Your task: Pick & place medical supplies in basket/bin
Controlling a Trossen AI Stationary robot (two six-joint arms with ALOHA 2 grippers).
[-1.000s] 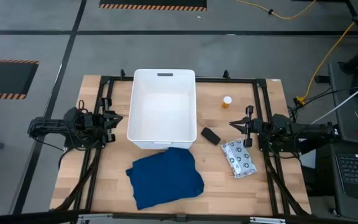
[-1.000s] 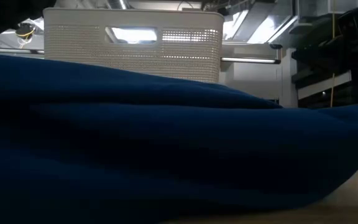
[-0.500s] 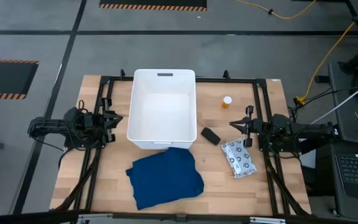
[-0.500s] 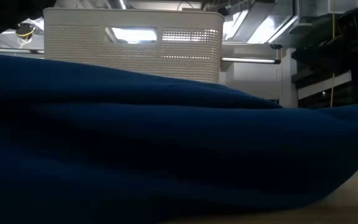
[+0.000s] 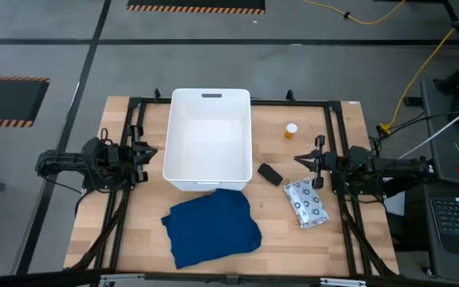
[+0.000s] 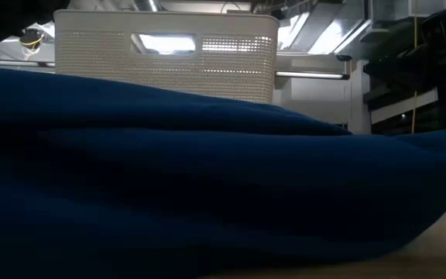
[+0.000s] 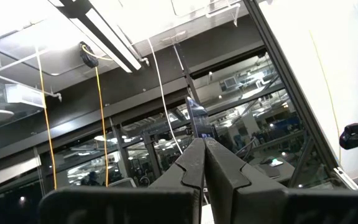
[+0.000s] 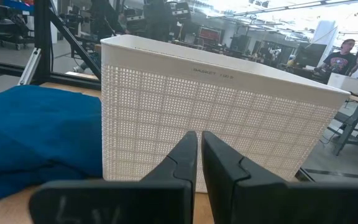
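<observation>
While both arms' fingers rest closed, the tub [image 5: 208,143] runs lengthwise front-to-back.

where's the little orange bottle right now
In the high view the orange bottle stands upright on the table's right half, to the right of the white tub and apart from it, beyond the black oblong and the dotted packet.

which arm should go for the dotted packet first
The right. The right gripper sits just beside the white dotted packet at the table's right side, while the left gripper waits beyond the white tub, which stands between.
</observation>
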